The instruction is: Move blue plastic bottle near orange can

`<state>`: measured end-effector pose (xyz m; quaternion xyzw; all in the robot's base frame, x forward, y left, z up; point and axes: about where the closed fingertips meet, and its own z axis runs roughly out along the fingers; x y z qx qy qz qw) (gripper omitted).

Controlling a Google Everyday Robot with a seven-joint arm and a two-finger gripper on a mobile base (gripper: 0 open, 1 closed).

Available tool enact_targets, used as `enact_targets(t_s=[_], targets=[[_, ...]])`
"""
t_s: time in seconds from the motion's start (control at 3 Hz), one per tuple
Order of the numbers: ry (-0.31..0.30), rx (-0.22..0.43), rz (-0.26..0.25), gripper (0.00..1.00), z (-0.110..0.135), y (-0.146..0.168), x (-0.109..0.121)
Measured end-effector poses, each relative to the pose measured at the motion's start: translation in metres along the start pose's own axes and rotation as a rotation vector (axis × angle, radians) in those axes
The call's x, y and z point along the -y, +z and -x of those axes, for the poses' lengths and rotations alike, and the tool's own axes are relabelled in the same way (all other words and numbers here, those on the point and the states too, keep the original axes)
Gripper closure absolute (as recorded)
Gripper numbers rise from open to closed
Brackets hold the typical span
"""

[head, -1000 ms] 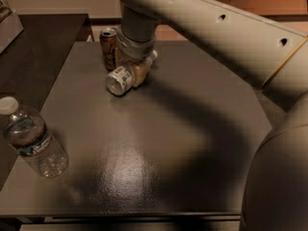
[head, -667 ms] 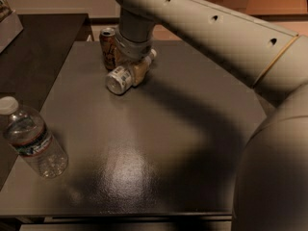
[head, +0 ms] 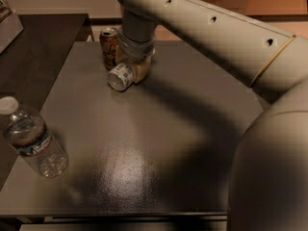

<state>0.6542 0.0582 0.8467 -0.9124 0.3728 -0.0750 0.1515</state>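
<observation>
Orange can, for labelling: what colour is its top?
Silver, camera view; tool sits beside the orange can.

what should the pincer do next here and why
Probably lift the pincer straight up and away, leaving the bottle where it is. The blue plastic bottle lies on its side on the table, right beside the upright orange can, so it looks near enough. Pushing closer might tip the can.
</observation>
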Motion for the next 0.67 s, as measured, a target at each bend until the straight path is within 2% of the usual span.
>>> enact_targets(t_s=[0.33,0.67], targets=[[-0.001,0.001,0.002,0.0,0.0003,0.0018,-0.0004],[-0.001,0.001,0.002,0.0,0.0003,0.0018,-0.0004]])
